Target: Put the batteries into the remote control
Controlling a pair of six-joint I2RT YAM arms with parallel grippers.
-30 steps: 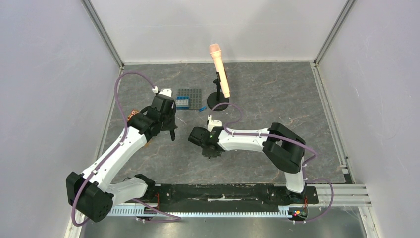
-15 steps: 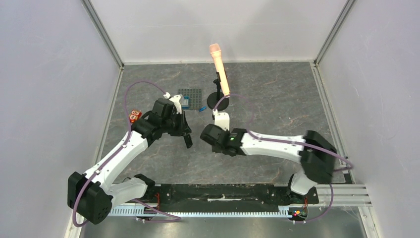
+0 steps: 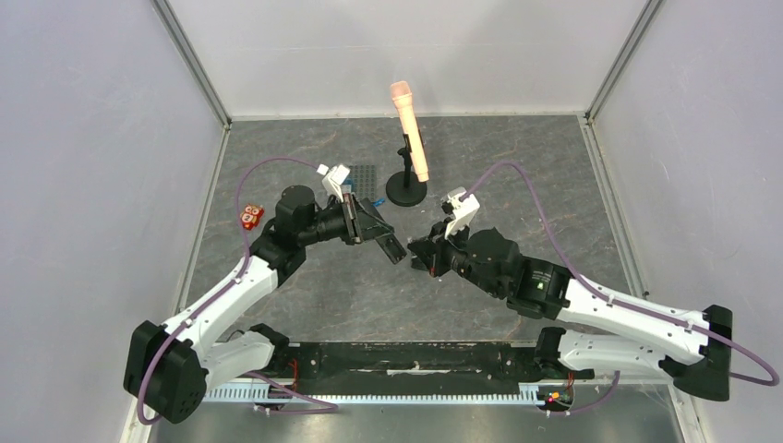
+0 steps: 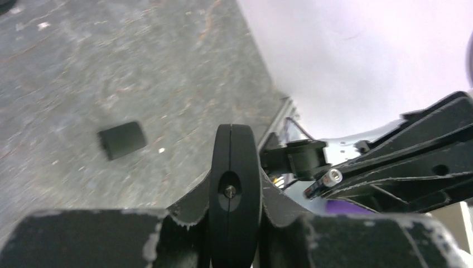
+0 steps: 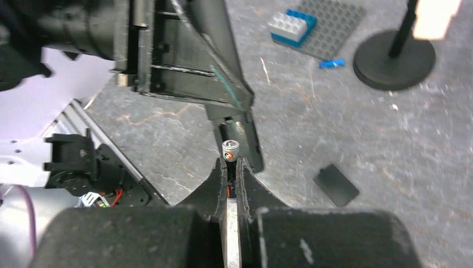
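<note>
Black, smooth plastic is showing in the left hand [image 3: 373,229]. That hand is squeezing the remote control [image 3: 393,248], a long flat bar, and holding it up off the surface [image 3: 517,185]. The bar is pointing toward the right hand [image 5: 230,170]. The right hand is pinching one battery [image 5: 230,149], a little round stick with a shiny silver tip and a bit of orange lower down. Its tip is sitting just beside the end of the remote control. A small flat black cover [image 5: 336,185] with rounded corners is lying near them on the grey, stony-looking surface. A blue and pale bumpy brick [image 5: 291,25] is resting on a grey studded plate [image 5: 334,19].
</note>
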